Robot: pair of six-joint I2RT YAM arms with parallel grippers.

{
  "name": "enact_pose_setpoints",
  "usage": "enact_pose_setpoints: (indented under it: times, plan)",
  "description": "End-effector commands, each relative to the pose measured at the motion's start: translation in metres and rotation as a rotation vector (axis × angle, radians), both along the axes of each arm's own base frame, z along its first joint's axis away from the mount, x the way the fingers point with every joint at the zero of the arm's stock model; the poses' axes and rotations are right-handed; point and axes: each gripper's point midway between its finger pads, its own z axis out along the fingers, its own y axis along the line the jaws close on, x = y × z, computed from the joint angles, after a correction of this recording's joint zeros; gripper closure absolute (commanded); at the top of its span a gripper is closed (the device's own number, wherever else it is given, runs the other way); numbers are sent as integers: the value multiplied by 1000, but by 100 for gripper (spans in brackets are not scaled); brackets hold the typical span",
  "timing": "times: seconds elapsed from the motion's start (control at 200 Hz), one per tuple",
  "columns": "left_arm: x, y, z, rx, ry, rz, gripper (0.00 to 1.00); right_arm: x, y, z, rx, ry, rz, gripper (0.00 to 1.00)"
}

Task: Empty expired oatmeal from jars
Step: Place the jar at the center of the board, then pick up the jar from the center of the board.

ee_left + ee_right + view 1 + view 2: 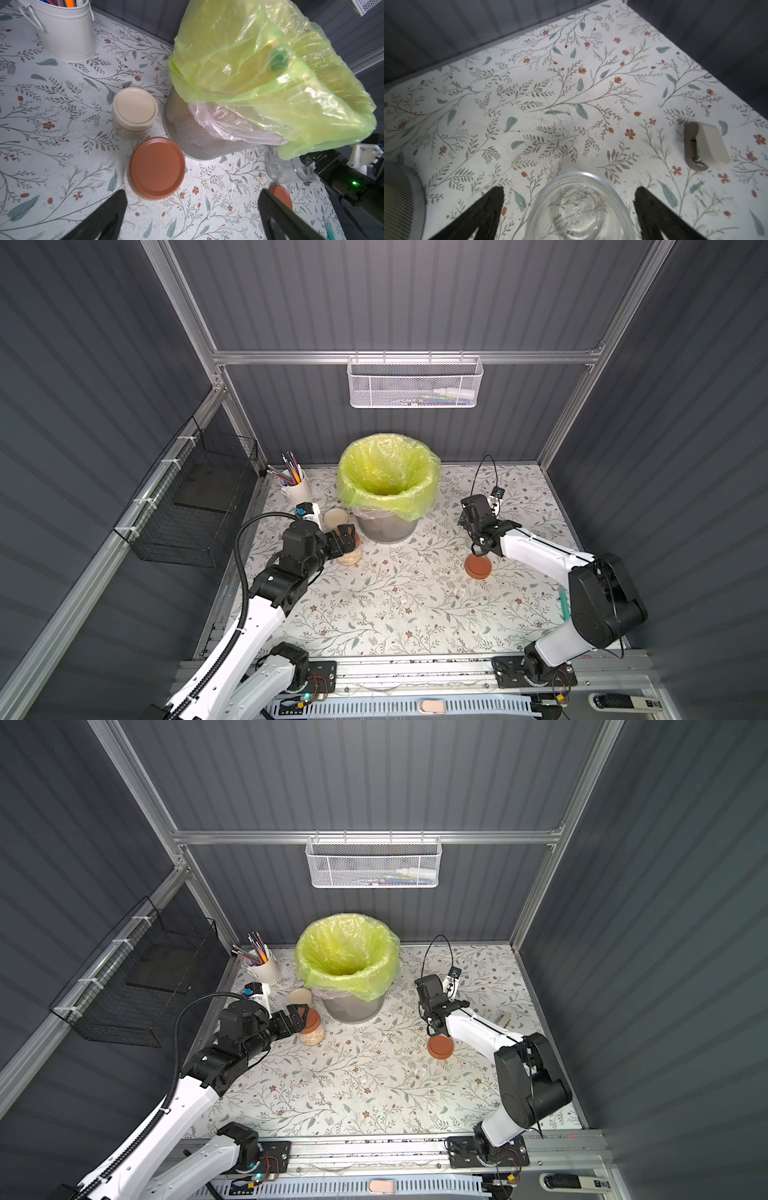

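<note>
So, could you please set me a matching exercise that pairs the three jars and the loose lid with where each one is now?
Things:
1. cream-lid jar
2. brown-lid jar
3. open jar
4. loose lid

Places:
A. flat on the table, off its jar
B. between the fingers of the open right claw
C. closed, just ahead of the open left claw
D. closed, the jar nearest the pen cup

Pairs: 1-D, 2-C, 3-B, 4-A.
</note>
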Motion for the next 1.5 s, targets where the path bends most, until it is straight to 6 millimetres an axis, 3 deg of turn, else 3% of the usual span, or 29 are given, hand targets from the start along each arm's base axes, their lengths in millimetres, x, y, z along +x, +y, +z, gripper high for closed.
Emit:
enact_pose_setpoints:
  times: [0.0,0.19,0.335,0.55,0.805,0.981,1.081,1.256,1.496]
  plan:
    - [-4,6,-2,31,9,14,0,-1,-2,14,-31,-11,4,1]
    - [-6,16,0,63,16,59,0,-14,-2,21,-23,-19,32,1]
    - [-6,27,1,105,33,106,0,-21,24,38,-9,-25,187,1]
    - [-7,40,-7,174,98,162,0,-47,96,46,68,-4,517,1]
    - [-16,64,-4,216,84,268,0,-98,197,26,77,-4,834,1]
    - [-22,74,-8,240,96,308,0,-117,261,16,71,-31,1007,1]
    - [-25,80,-16,261,114,336,0,-120,299,10,65,-56,1087,1]
    - [-28,87,-21,281,120,361,0,-113,349,7,67,-92,1175,1]
    - [-33,92,-24,296,123,376,0,-99,387,4,70,-118,1232,1]
